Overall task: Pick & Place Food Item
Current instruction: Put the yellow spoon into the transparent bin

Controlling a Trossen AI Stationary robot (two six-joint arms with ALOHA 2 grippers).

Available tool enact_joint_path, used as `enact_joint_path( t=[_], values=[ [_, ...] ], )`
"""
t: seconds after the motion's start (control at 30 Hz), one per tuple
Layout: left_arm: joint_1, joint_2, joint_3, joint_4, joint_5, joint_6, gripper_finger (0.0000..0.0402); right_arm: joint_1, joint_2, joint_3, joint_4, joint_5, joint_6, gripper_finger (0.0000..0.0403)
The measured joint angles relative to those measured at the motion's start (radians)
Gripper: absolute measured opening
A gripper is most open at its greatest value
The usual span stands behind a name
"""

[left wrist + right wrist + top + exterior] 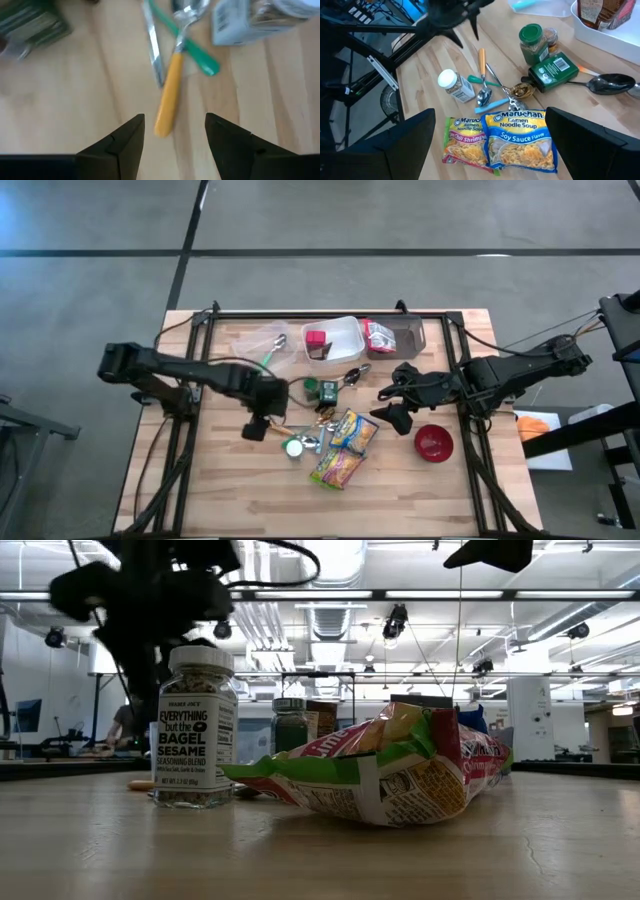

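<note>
Hovering: left hand [174,131] released, over orange-handled utensil [169,98] | right hand [490,145] released

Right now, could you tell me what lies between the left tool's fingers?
In the left wrist view, the end of the orange-handled utensil, which lies below the left tool.
</note>
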Motion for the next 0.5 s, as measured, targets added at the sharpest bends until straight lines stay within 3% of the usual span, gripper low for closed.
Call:
enact_joint_path(
  t=[0.13, 0.5],
  values=[
    [-0.046, -0.03, -0.12, 0.151, 0.003, 0.003, 0.021, 0.0, 0.0, -0.001, -0.001, 0.0, 0.028, 0.0375],
    [-0.058, -0.028, -0.256, 0.291, -0.05, -0.001, 0.021, 0.0, 0.0, -0.001, 0.0, 0.0, 0.103, 0.0375]
  ],
)
